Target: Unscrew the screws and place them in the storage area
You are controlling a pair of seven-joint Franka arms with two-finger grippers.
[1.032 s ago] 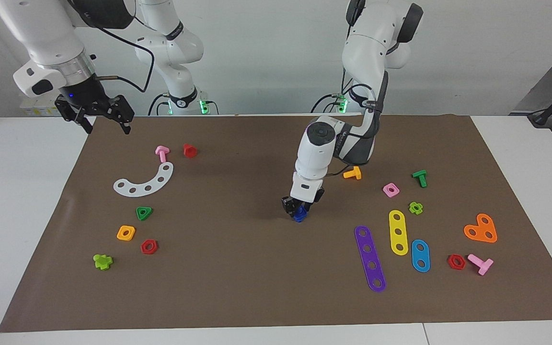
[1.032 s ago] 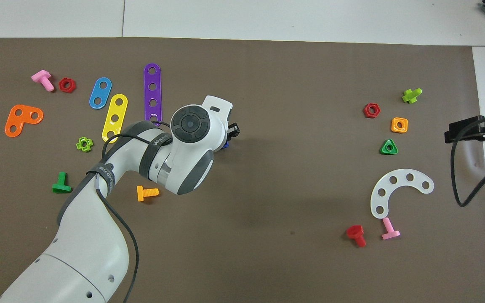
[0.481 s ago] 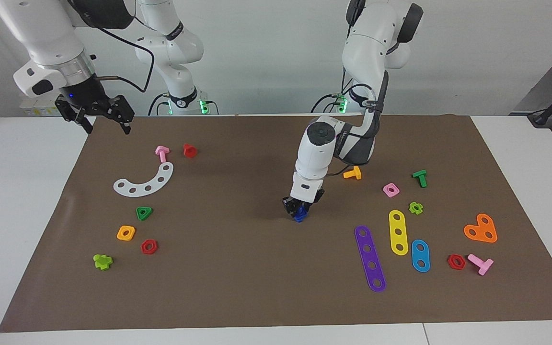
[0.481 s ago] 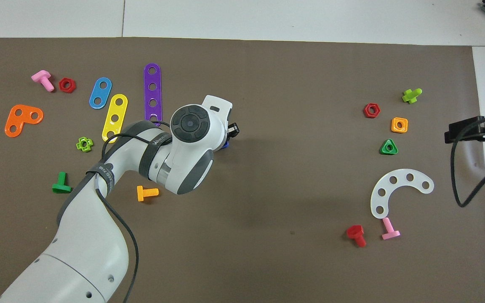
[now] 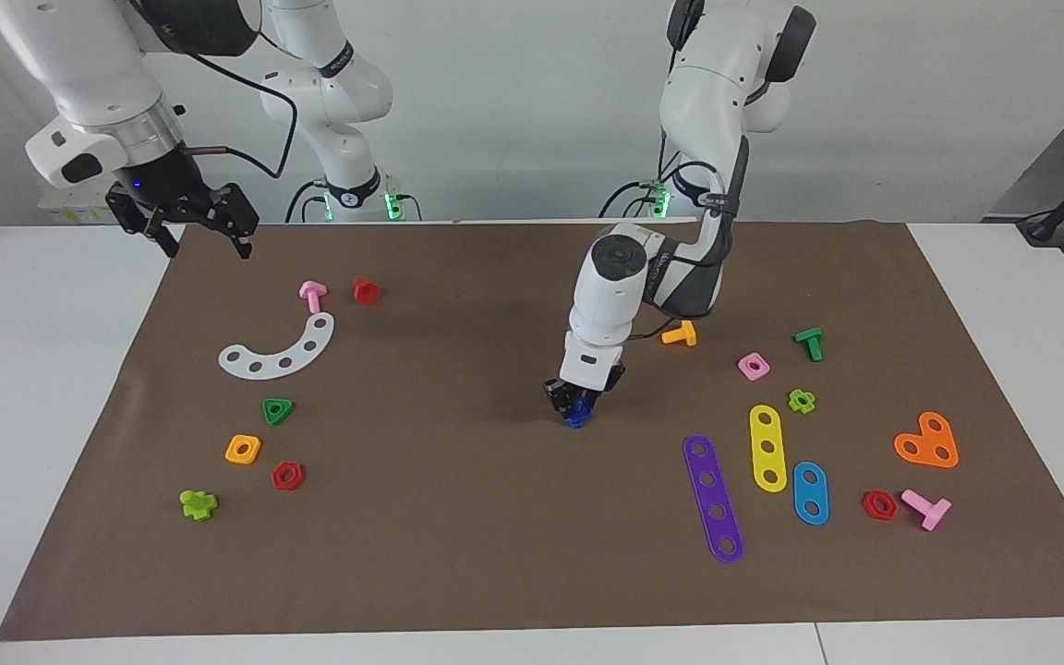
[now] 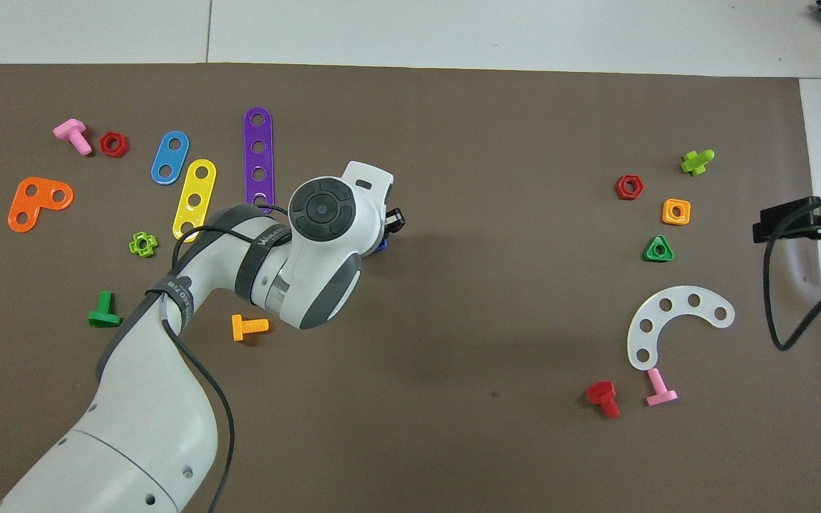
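While the left gripper (image 5: 576,409) stands low at the middle of the brown mat (image 5: 458,517), its fingertips are pressed together on a small dark-blue screw (image 5: 577,417) that sits on or just above the paper; from overhead only a sliver of blue (image 6: 380,245) shows under the wrist. Whether the screw is clear of the mat cannot be told.

Toward the right arm's end lies the storage area (image 5: 259,480), a bare patch around a green triangular nut (image 5: 278,410), an orange square nut (image 5: 243,449) and a red hexagonal nut (image 5: 287,476). No blue screw lies there, so the job looks to be at the grasp stage: the carry across and the setting down are left to do.

The right gripper (image 5: 202,235) waits with its jaws spread wide and empty over the mat's corner by its own base.

A band on the left arm's wrist (image 6: 268,239) carries white lettering, too small to read with confidence. No other writing shows on the parts.
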